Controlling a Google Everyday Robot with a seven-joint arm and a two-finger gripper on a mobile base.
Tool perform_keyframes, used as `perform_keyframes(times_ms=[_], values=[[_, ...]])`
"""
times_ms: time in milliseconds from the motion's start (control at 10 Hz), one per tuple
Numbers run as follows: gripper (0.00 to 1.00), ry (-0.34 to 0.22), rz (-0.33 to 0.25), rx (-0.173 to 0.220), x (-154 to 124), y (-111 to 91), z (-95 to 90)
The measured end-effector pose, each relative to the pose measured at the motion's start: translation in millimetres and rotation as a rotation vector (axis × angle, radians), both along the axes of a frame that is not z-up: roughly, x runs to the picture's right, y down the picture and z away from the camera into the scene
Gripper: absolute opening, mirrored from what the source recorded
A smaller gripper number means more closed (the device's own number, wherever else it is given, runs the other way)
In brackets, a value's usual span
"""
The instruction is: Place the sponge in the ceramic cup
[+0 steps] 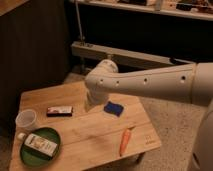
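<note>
The gripper (90, 104) is seen well above the wooden table (95, 142), hung from the pale arm that reaches in from the right. Its jaws are spread wide and nothing is held between them. The sponge (114, 108) is found lying flat on the tabletop just to the right of the gripper (close in view, though the two do not touch). The ceramic cup (26, 120) is set upright near the table's left edge, well apart from the sponge, and nothing can be made out inside it. Between cup and gripper a dark packet (60, 111) with a white label is laid flat. In front of the cup a green plate (29, 157) is placed, with a pale box (41, 145) on it. An orange carrot (125, 141) is spotted towards the front right.
</note>
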State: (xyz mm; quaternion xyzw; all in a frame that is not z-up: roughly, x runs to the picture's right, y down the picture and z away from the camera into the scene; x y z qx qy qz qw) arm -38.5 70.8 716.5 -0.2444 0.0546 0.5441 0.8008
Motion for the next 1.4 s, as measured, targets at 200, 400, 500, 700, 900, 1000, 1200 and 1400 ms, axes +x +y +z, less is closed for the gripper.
perform_keyframes(times_ms=[200,400,500,700,900,1000,1200,1400], values=[[0.65,-0.030,-0.017,0.024,15,-6,6.5],[0.65,-0.044,-0.026,0.024,14,-6,9.6],[0.65,-0.060,-0.035,0.023,11,-4,14.2],[0.65,-0.097,-0.081,0.035,16,-14,38.5],[0.65,-0.129,-0.126,0.038,25,-31,68.8],[0.65,-0.137,-0.148,0.034,37,-43,91.9],[0.65,-0.144,-0.199,0.013,54,-64,136.9],[0.65,-0.133,-0.262,-0.034,65,-80,191.1]])
